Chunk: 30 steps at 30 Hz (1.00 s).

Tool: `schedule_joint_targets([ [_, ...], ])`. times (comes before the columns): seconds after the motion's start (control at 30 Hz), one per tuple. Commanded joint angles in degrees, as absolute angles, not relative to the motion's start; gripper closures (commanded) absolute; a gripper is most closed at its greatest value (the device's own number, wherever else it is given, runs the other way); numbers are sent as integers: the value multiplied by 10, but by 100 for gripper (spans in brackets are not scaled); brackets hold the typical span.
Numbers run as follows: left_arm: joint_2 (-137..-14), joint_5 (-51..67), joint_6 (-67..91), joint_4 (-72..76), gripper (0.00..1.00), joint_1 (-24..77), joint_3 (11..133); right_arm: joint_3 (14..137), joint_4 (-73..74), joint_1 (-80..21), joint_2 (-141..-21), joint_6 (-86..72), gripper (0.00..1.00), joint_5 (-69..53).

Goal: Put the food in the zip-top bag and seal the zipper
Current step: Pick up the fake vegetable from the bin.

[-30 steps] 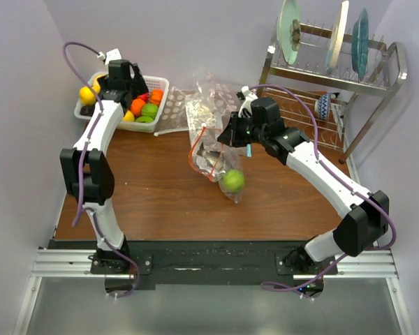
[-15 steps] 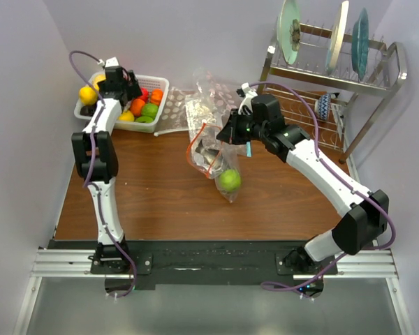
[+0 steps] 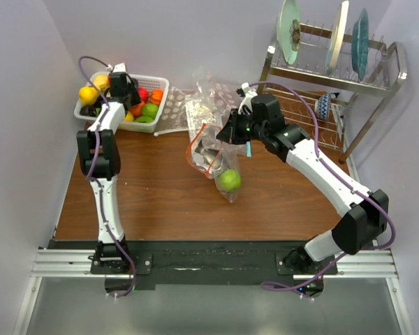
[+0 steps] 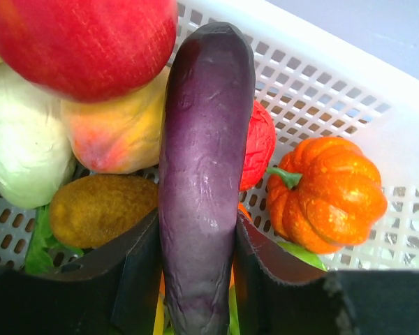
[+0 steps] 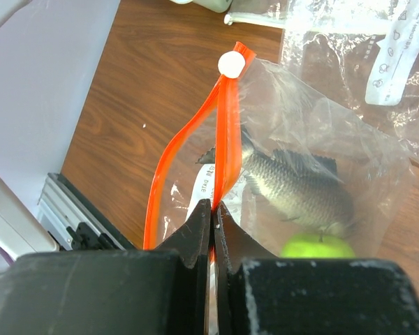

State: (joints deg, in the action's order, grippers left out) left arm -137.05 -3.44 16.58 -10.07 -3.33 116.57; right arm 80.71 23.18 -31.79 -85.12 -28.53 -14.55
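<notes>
- Half shut on a purple eggplant (image 4: 206, 160) with the left gripper (image 4: 195, 241); pressed one dark finger (image 4: 136, 272) against each side of its lower end.
- Held that eggplant over a white basket (image 4: 321, 77) at the far left corner of the table (image 3: 153, 195), pointing it lengthwise at the basket's far wall.
- Showed more food around it in the basket: a red apple (image 4: 84, 42) and a yellow-orange peach (image 4: 115, 132) on the left, a pale green piece (image 4: 21, 153) and a brown kiwi (image 4: 98, 209) lower down, and a red piece (image 4: 260, 143) and an orange pumpkin (image 4: 328, 195) on the right.
- Could not tell whether the eggplant touched the pieces under it.
- Pinched the orange zipper (image 5: 227, 132) with the right gripper (image 5: 211, 209), fingers pressed fully together on one strip.
- Showed the other strip bowed away to the left and the mouth gaping, with a white slider (image 5: 230, 63) at the far end where the two strips met.
- Reached with the bag (image 5: 349, 153) from that gripper down toward the near edge, around the middle of the table.
- Carried a grey fish (image 5: 293, 185) and a green fruit (image 5: 318, 248) inside, the fruit at the bag's bottom end.
- Lay just behind: a second clear bag (image 3: 209, 94).
- Stood at the far right: a dish rack (image 3: 335, 70) with plates.
</notes>
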Motion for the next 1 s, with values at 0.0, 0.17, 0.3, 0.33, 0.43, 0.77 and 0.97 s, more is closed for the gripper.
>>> schedule_joint_targets([
  [0.0,-1292,-20,156,-56,73,-40,1150,831,227,-316,-853,-291,100,-158],
  [0.17,-1253,11,162,-56,83,-40,1140,829,225,-316,-851,-293,100,-159],
  [0.3,-1190,35,186,-47,82,-40,1095,829,226,-316,-850,-294,100,-160],
  [0.33,-1176,53,194,-40,82,-40,1079,829,226,-316,-849,-294,100,-160],
  [0.43,-1116,102,236,-8,81,-40,1006,831,227,-316,-849,-294,100,-159],
  [0.77,-929,250,323,5,77,-11,828,837,228,-316,-850,-291,100,-161],
  [0.97,-800,272,288,-73,76,67,759,837,228,-315,-851,-291,100,-163],
])
